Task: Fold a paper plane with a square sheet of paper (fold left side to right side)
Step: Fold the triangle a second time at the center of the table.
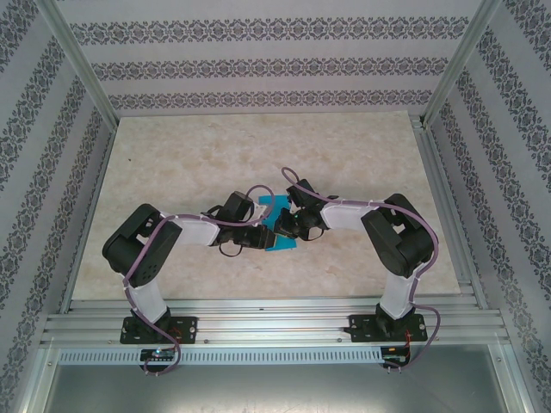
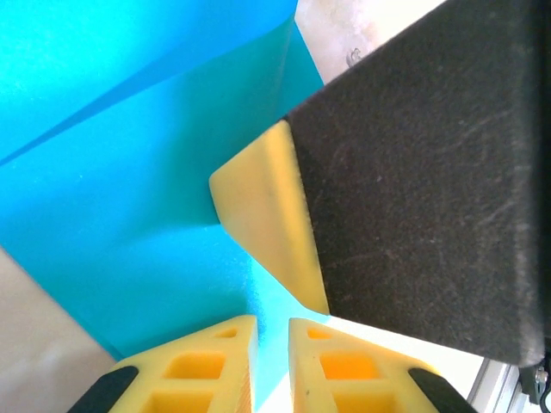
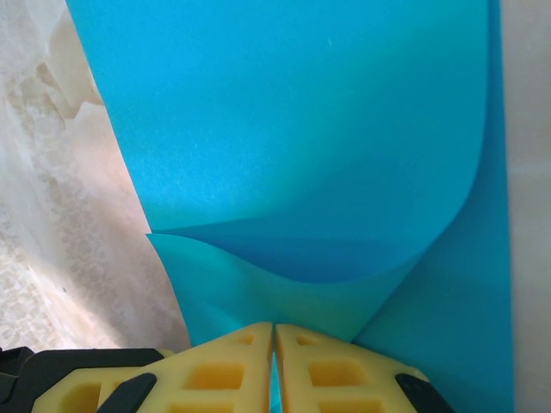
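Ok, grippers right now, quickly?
Left gripper: jaws narrowly apart over the square sheet of paper; grip cannot be told.
Right gripper: shut on that sheet.

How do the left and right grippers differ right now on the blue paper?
The left gripper shows a narrow gap between its fingertips; the right gripper is pinched shut on the blue paper. Before the left gripper the paper shows a straight fold line; at the right gripper it curls up in a curve. Both have yellow fingertips.
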Available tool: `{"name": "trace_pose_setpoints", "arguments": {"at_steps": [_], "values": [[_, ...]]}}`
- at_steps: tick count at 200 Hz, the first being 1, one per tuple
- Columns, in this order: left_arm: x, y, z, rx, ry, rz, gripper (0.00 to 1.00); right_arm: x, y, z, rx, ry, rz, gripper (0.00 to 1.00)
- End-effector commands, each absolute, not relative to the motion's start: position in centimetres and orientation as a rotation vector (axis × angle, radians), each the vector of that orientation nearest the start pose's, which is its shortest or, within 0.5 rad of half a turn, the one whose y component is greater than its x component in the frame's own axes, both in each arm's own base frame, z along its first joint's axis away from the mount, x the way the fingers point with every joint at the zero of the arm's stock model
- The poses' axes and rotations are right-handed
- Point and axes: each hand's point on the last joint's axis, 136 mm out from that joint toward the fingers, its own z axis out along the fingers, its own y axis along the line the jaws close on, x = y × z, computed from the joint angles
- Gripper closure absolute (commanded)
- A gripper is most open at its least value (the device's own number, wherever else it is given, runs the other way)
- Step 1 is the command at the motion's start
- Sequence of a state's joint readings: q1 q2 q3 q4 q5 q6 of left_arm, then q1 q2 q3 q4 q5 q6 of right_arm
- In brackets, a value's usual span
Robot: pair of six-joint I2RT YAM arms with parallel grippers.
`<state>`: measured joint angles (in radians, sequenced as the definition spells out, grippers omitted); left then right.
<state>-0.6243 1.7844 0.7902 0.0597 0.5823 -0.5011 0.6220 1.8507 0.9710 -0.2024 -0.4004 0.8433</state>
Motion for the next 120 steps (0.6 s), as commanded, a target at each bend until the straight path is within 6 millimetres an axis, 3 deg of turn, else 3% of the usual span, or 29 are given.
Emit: {"name": "trace_pose_setpoints", "arguments": {"at_steps": [1,52,99,120], "values": [[24.7,-29.1,0.1,0.463,2.737,-1.038,0.82,27.4,27.4,-1.6,0.188,2.987,0.788,0.88],[23.2,-27.6,-1.6,0.474,2.803,-0.982,0.82,28.1,27.7,-0.5,0.165,2.947,0.820,0.88],[21.7,-26.8,-3.0,0.443,2.840,-0.991,0.83,30.2,28.9,4.8,0.082,2.787,0.945,0.88],[21.8,-27.0,-3.1,0.438,2.832,-1.009,0.82,30.2,29.5,6.0,0.057,2.754,0.995,0.91]]}}
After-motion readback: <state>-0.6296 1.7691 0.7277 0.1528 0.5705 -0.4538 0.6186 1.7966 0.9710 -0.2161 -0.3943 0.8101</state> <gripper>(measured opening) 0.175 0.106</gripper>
